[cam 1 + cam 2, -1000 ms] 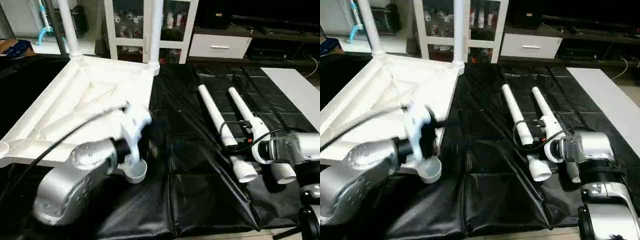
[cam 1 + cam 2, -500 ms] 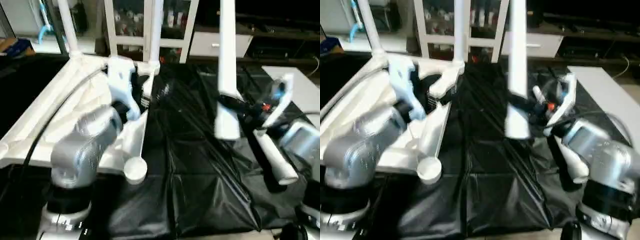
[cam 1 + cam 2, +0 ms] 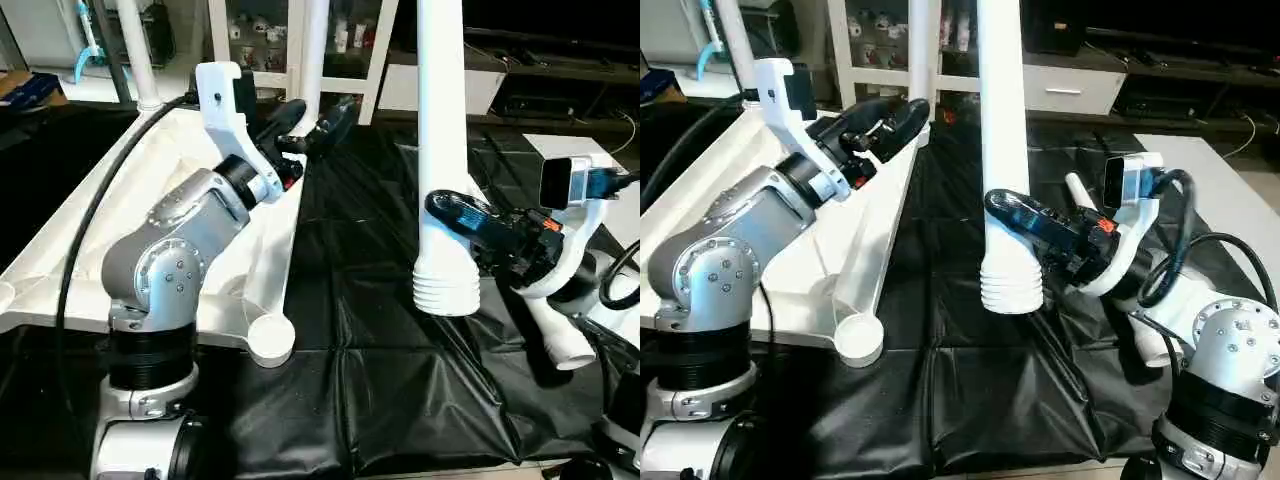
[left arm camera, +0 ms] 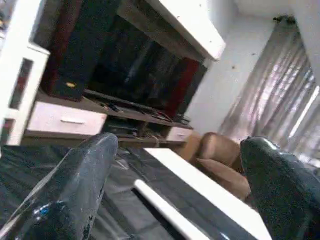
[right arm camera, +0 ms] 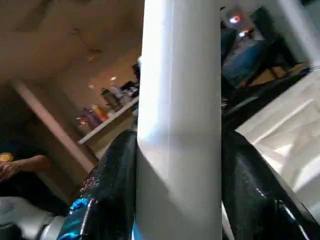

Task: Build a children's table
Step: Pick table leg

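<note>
Table top point(image 3: 60, 250) lies underside-up on the black sheet point(image 3: 400, 400), two legs point(image 3: 312, 60) already upright in its far sockets; near socket point(image 3: 270, 340) is unfilled. Left gripper point(image 3: 312, 122) hangs spread wide and unloaded over the top's far right corner. Right gripper point(image 3: 1040, 232) is clamped on a vertical leg point(image 3: 1005, 150) just above its ribbed end; the fourth leg point(image 3: 555, 335) lies beside it. Risks: the grip sits low on a long leg, so it could pivot or slip; swinging it across could clip the left arm or a standing leg.
</note>
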Controlling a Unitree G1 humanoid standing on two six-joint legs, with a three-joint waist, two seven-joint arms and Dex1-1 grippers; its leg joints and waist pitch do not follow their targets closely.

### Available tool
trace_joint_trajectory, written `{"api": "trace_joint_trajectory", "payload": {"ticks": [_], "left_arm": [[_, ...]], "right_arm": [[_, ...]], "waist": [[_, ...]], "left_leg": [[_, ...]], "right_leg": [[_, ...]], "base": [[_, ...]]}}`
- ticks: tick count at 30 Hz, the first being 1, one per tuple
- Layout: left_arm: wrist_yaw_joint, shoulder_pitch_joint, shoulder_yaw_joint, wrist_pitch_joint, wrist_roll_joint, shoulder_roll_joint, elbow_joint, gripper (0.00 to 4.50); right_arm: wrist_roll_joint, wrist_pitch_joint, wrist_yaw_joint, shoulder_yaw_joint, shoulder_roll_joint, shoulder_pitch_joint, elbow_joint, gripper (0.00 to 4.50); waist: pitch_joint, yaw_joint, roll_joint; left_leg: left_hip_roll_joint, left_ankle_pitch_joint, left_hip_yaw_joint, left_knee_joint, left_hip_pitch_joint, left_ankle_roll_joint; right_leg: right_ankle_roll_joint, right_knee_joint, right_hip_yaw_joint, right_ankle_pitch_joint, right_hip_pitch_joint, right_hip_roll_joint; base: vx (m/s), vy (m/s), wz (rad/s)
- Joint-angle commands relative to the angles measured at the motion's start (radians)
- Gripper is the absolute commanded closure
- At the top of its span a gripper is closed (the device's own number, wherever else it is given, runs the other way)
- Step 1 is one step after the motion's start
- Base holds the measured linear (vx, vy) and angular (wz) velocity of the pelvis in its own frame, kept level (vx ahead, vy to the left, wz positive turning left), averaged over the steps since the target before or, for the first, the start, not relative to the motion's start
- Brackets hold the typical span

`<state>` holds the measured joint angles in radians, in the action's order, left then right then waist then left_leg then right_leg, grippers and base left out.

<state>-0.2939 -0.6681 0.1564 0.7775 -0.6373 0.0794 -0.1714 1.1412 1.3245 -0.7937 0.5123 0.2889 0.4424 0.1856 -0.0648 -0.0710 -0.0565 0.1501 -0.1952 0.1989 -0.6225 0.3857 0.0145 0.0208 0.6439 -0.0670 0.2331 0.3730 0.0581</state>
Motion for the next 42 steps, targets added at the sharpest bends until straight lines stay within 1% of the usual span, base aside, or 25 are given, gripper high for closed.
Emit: {"api": "trace_joint_trajectory", "payload": {"ticks": [1, 3, 5, 7, 8, 11, 12, 13, 14, 15, 16, 17, 20, 21, 23, 25, 26, 27, 28, 30, 31, 35, 37, 39, 42], "left_arm": [[-0.006, -0.026, 0.005, 0.024, -0.033, -0.015, -0.011, 0.10], [-0.022, -0.059, 0.064, 0.079, -0.186, -0.064, -0.004, 0.10], [-0.094, -0.073, 0.071, 0.136, -0.294, -0.064, 0.005, 0.05], [-0.127, -0.078, 0.067, 0.170, -0.333, -0.056, 0.016, 0.00], [-0.156, -0.091, 0.066, 0.194, -0.359, -0.051, 0.037, 0.00], [-0.199, -0.125, 0.087, 0.226, -0.427, -0.051, 0.081, 0.00], [-0.205, -0.132, 0.090, 0.233, -0.435, -0.049, 0.089, 0.00], [-0.204, -0.138, 0.093, 0.245, -0.441, -0.050, 0.102, 0.00], [-0.200, -0.141, 0.091, 0.255, -0.439, -0.049, 0.109, 0.00], [-0.199, -0.142, 0.090, 0.260, -0.438, -0.048, 0.112, 0.00], [-0.199, -0.143, 0.080, 0.260, -0.422, -0.049, 0.119, 0.00], [-0.199, -0.143, 0.076, 0.264, -0.427, -0.045, 0.127, 0.00], [-0.208, -0.147, 0.089, 0.280, -0.489, -0.042, 0.136, 0.00], [-0.200, -0.154, 0.110, 0.304, -0.539, -0.047, 0.154, 0.00], [-0.188, -0.161, 0.126, 0.326, -0.577, -0.049, 0.176, 0.00], [-0.183, -0.171, 0.143, 0.351, -0.616, -0.049, 0.210, 0.00], [-0.189, -0.174, 0.146, 0.364, -0.625, -0.045, 0.220, 0.27], [-0.197, -0.177, 0.146, 0.373, -0.624, -0.041, 0.225, 0.27], [-0.217, -0.177, 0.142, 0.388, -0.630, -0.031, 0.227, 0.34], [-0.237, -0.177, 0.138, 0.399, -0.637, -0.024, 0.226, 0.34], [-0.237, -0.177, 0.133, 0.406, -0.641, -0.019, 0.225, 0.67], [-0.245, -0.172, 0.108, 0.415, -0.642, 0.001, 0.210, 0.78], [-0.231, -0.170, 0.102, 0.418, -0.647, 0.007, 0.210, 1.15], [-0.232, -0.170, 0.099, 0.416, -0.635, 0.011, 0.212, 1.20], [-0.231, -0.173, 0.096, 0.411, -0.615, 0.012, 0.223, 1.49]], "right_arm": [[0.027, 0.011, -0.011, 0.018, 0.018, -0.004, 0.027, 2.65], [0.050, 0.022, -0.015, 0.000, 0.030, -0.026, 0.047, 2.65], [0.078, 0.031, -0.015, -0.013, 0.036, -0.039, 0.061, 2.65], [0.095, 0.034, -0.010, -0.021, 0.041, -0.044, 0.065, 2.65], [0.099, 0.038, -0.014, -0.035, 0.048, -0.052, 0.073, 2.65], [0.095, 0.042, -0.018, -0.057, 0.057, -0.074, 0.088, 2.65], [0.090, 0.042, -0.021, -0.064, 0.060, -0.083, 0.095, 2.65], [0.084, 0.043, -0.027, -0.073, 0.064, -0.091, 0.104, 2.65], [0.087, 0.044, -0.030, -0.080, 0.068, -0.097, 0.110, 2.65], [0.088, 0.044, -0.031, -0.082, 0.070, -0.099, 0.113, 2.65], [0.085, 0.044, -0.035, -0.094, 0.076, -0.109, 0.122, 2.65], [0.085, 0.041, -0.035, -0.104, 0.083, -0.118, 0.126, 2.65], [0.083, 0.030, -0.034, -0.118, 0.099, -0.134, 0.127, 2.65], [0.085, 0.025, -0.039, -0.121, 0.111, -0.143, 0.125, 2.65], [0.083, 0.021, -0.044, -0.125, 0.119, -0.150, 0.123, 2.65], [0.073, 0.013, -0.052, -0.136, 0.127, -0.160, 0.122, 2.65], [0.068, 0.010, -0.054, -0.141, 0.129, -0.164, 0.121, 2.65], [0.066, 0.005, -0.057, -0.147, 0.134, -0.167, 0.121, 2.65], [0.067, 0.001, -0.057, -0.152, 0.135, -0.170, 0.122, 2.65], [0.068, -0.002, -0.056, -0.155, 0.135, -0.172, 0.123, 2.65], [0.071, -0.005, -0.055, -0.157, 0.135, -0.173, 0.124, 2.65], [0.072, -0.018, -0.053, -0.166, 0.139, -0.178, 0.123, 2.65], [0.072, -0.025, -0.054, -0.169, 0.142, -0.180, 0.123, 2.65], [0.071, -0.035, -0.051, -0.174, 0.142, -0.182, 0.120, 2.65], [0.069, -0.045, -0.050, -0.183, 0.142, -0.186, 0.120, 2.65]], "waist": [[0.062, -0.003, -0.004], [0.062, -0.010, -0.007], [0.062, -0.018, -0.010], [0.061, -0.020, -0.010], [0.060, -0.020, -0.007], [0.060, -0.022, -0.009], [0.059, -0.023, -0.010], [0.060, -0.025, 0.005], [0.061, -0.020, -0.003], [0.061, -0.021, -0.004], [0.060, -0.021, -0.005], [0.060, -0.024, 0.006], [0.062, -0.023, 0.001], [0.062, -0.023, 0.001], [0.061, -0.025, 0.000], [0.060, -0.027, 0.002], [0.061, -0.026, 0.002], [0.061, -0.027, 0.002], [0.061, -0.027, 0.007], [0.061, -0.025, 0.005], [0.061, -0.025, 0.007], [0.061, -0.025, 0.008], [0.061, -0.027, 0.010], [0.061, -0.028, 0.010], [0.061, -0.028, 0.010]], "left_leg": [[0.093, -0.084, -0.046, 0.078, -0.026, 0.024], [0.093, -0.081, -0.044, 0.076, -0.029, 0.039], [0.093, -0.067, -0.046, 0.077, -0.028, 0.038], [0.091, -0.061, -0.045, 0.079, -0.028, 0.040], [0.090, -0.064, -0.044, 0.080, -0.028, 0.039], [0.090, -0.079, -0.045, 0.081, -0.028, 0.043], [0.093, -0.081, -0.045, 0.082, -0.028, 0.045], [0.093, -0.080, -0.048, 0.083, -0.028, 0.051], [0.096, -0.087, -0.050, 0.085, -0.027, 0.055], [0.095, -0.089, -0.049, 0.084, -0.028, 0.055], [0.096, -0.090, -0.049, 0.085, -0.027, 0.055], [0.095, -0.092, -0.050, 0.084, -0.028, 0.057], [0.095, -0.087, -0.050, 0.084, -0.027, 0.060], [0.095, -0.087, -0.050, 0.084, -0.028, 0.059], [0.094, -0.089, -0.048, 0.082, -0.028, 0.061], [0.094, -0.099, -0.049, 0.083, -0.028, 0.059], [0.095, -0.101, -0.049, 0.084, -0.029, 0.059], [0.095, -0.102, -0.050, 0.084, -0.029, 0.059], [0.096, -0.105, -0.051, 0.085, -0.029, 0.061], [0.097, -0.103, -0.051, 0.086, -0.031, 0.065], [0.097, -0.103, -0.051, 0.086, -0.030, 0.066], [0.097, -0.108, -0.051, 0.087, -0.031, 0.069], [0.098, -0.110, -0.050, 0.087, -0.032, 0.074], [0.098, -0.111, -0.051, 0.087, -0.031, 0.075], [0.099, -0.114, -0.051, 0.087, -0.033, 0.077]], "right_leg": [[0.167, -0.098, 0.064, 0.181, -0.031, 0.115], [0.167, -0.096, 0.065, 0.181, -0.031, 0.118], [0.179, -0.095, 0.064, 0.156, -0.032, 0.118], [0.174, -0.092, 0.063, 0.137, -0.030, 0.114], [0.166, -0.095, 0.064, 0.138, -0.030, 0.113], [0.157, -0.098, 0.065, 0.162, -0.033, 0.116], [0.154, -0.099, 0.066, 0.166, -0.033, 0.117], [0.153, -0.095, 0.065, 0.154, -0.034, 0.117], [0.152, -0.097, 0.065, 0.143, -0.035, 0.116], [0.153, -0.097, 0.065, 0.140, -0.036, 0.116], [0.153, -0.097, 0.066, 0.138, -0.037, 0.118], [0.153, -0.097, 0.067, 0.136, -0.037, 0.119], [0.164, -0.095, 0.065, 0.111, -0.040, 0.118], [0.168, -0.095, 0.066, 0.107, -0.039, 0.118], [0.183, -0.093, 0.066, 0.100, -0.040, 0.118], [0.182, -0.095, 0.066, 0.112, -0.040, 0.118], [0.179, -0.095, 0.066, 0.114, -0.040, 0.119], [0.178, -0.095, 0.066, 0.115, -0.040, 0.119], [0.176, -0.094, 0.065, 0.117, -0.040, 0.119], [0.173, -0.094, 0.065, 0.113, -0.040, 0.118], [0.175, -0.094, 0.066, 0.108, -0.040, 0.119], [0.180, -0.093, 0.066, 0.099, -0.040, 0.119], [0.180, -0.092, 0.065, 0.097, -0.040, 0.119], [0.180, -0.093, 0.065, 0.095, -0.042, 0.119], [0.181, -0.093, 0.066, 0.097, -0.041, 0.121]], "base": [[0.000, 0.000, 0.00], [0.000, 0.000, 0.00], [0.000, 0.000, 0.00], [0.000, 0.000, 0.00], [0.000, 0.000, 0.00], [0.000, 0.000, 0.00], [0.000, 0.000, 0.00], [0.000, 0.000, 0.00], [0.000, 0.000, 0.00], [0.000, 0.000, 0.00], [0.000, 0.000, 0.00], [0.000, 0.000, 0.00], [0.000, 0.000, 0.00], [0.000, 0.000, 0.00], [0.000, 0.000, 0.00], [0.000, 0.000, 0.00], [0.000, 0.000, 0.00], [0.000, 0.000, 0.00], [0.000, 0.000, 0.00], [0.000, 0.000, 0.00], [0.000, 0.000, 0.00], [0.000, 0.000, 0.00], [0.000, 0.000, 0.00], [0.000, 0.000, 0.00], [0.000, 0.000, 0.00]]}}
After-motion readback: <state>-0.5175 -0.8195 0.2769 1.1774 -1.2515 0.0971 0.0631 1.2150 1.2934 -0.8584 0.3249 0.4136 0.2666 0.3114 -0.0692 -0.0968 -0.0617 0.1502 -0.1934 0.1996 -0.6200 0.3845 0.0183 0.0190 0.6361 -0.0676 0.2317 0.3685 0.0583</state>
